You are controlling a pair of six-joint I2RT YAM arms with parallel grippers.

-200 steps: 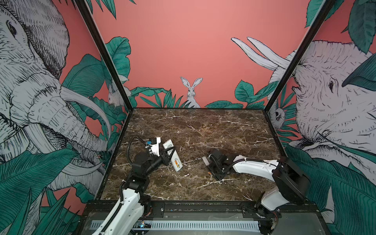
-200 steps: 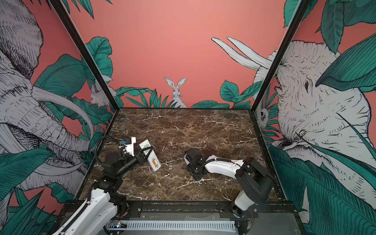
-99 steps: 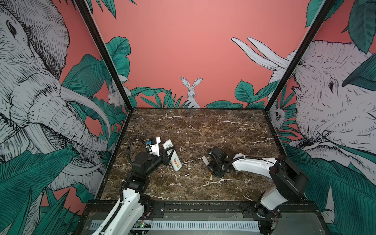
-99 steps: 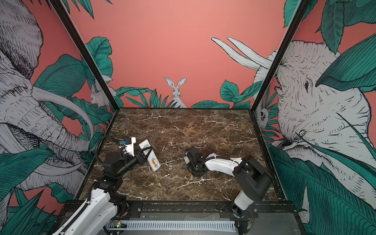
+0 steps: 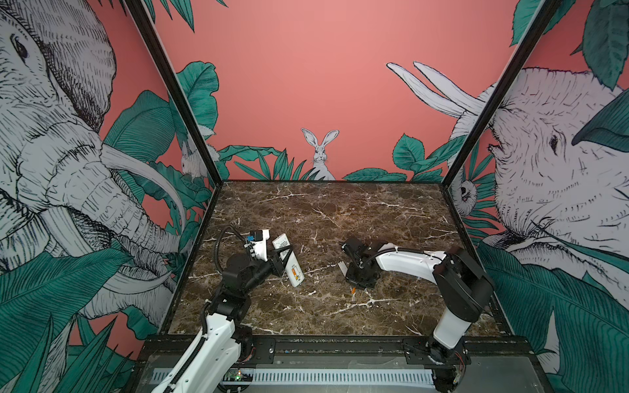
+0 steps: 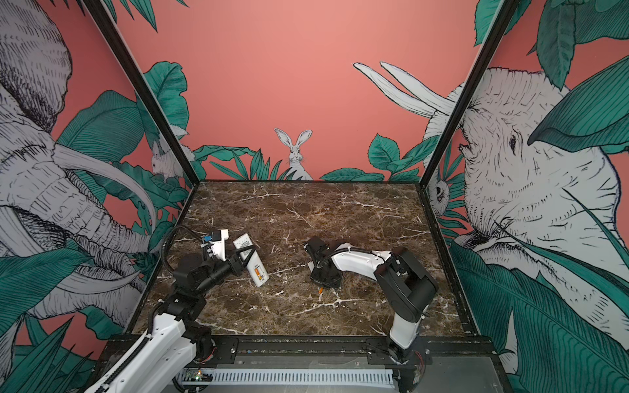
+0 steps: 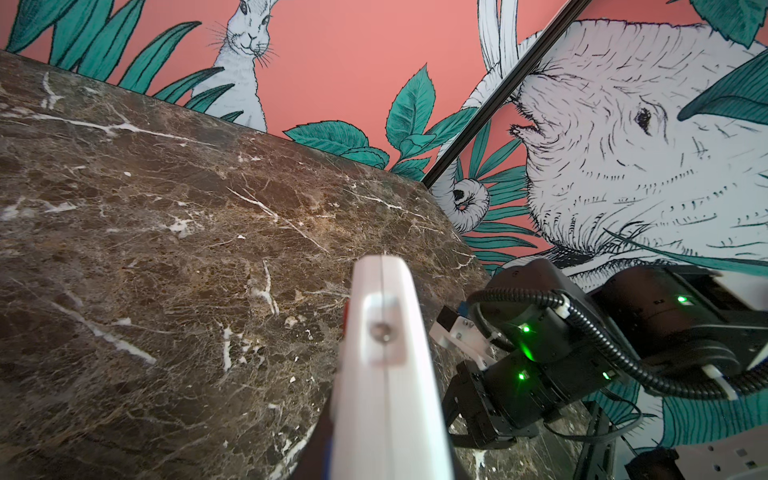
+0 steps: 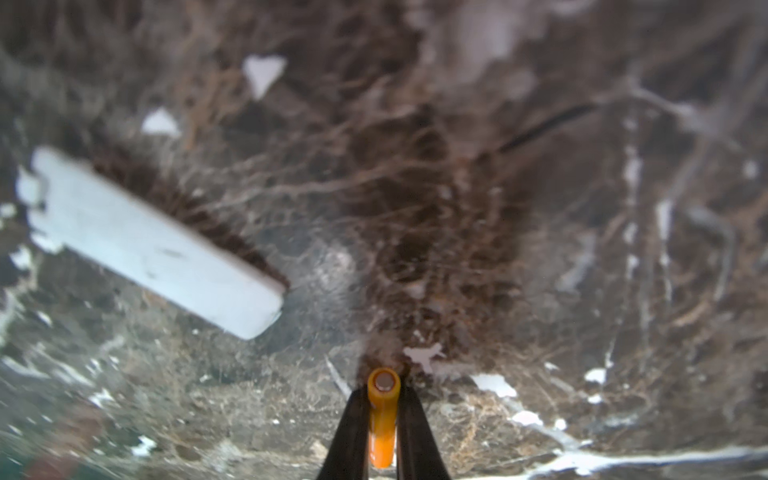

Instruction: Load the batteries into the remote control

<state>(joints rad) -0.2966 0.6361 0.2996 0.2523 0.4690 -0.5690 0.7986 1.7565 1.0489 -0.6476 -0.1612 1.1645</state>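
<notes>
You hold: long white plastic remote control (image 5: pixel 291 264), clamped in left gripper (image 5: pixel 286 253), one orange cell (image 5: pixel 295 273) seemingly seated; second slim orange battery (image 8: pixel 382 432), pinched in right gripper (image 8: pixel 383 392), unloaded.

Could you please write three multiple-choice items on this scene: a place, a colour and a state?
1. The small pale rectangular plastic cover is: A flat on the brown marble table; B leaning on the back wall; C held in the air.
2. The slim cylindrical battery between the fingers of the right gripper is: A green; B orange; C blue.
3. The left gripper is: A open; B shut on the long white plastic remote; C shut on the cover.
Answers: A, it lies flat on the marble; B, the right wrist view shows orange; B, it clamps the remote.
</notes>
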